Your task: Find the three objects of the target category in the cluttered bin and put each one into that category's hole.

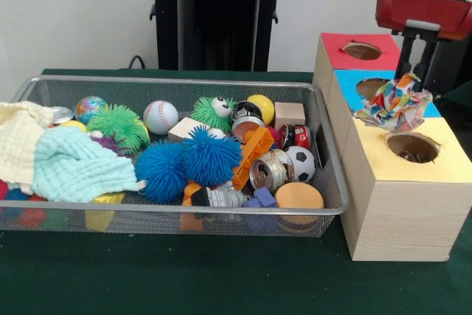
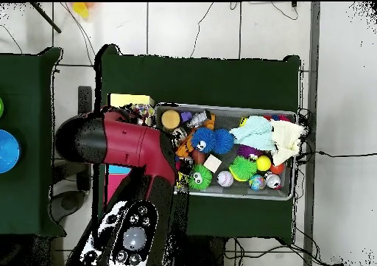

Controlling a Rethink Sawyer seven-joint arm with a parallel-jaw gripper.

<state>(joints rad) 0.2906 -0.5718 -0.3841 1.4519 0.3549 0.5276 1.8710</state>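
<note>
Green cloth [image 1: 221,278] covers the table beneath a white wall [image 1: 74,12]; the hand [image 1: 404,85] grips patterned fabric [image 1: 394,105].

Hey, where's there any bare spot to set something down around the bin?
The green table is bare in front of the wire bin, and also past the bin's far rim. The bin itself is crowded, its left end covered by cloths. The wooden box stands close against the bin's right end.

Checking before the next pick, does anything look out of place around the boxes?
Yes: a crumpled multicoloured patterned cloth hangs under the gripper, over the yellow-topped wooden box, above its hole rather than in it. The rest looks ordinary.
</note>
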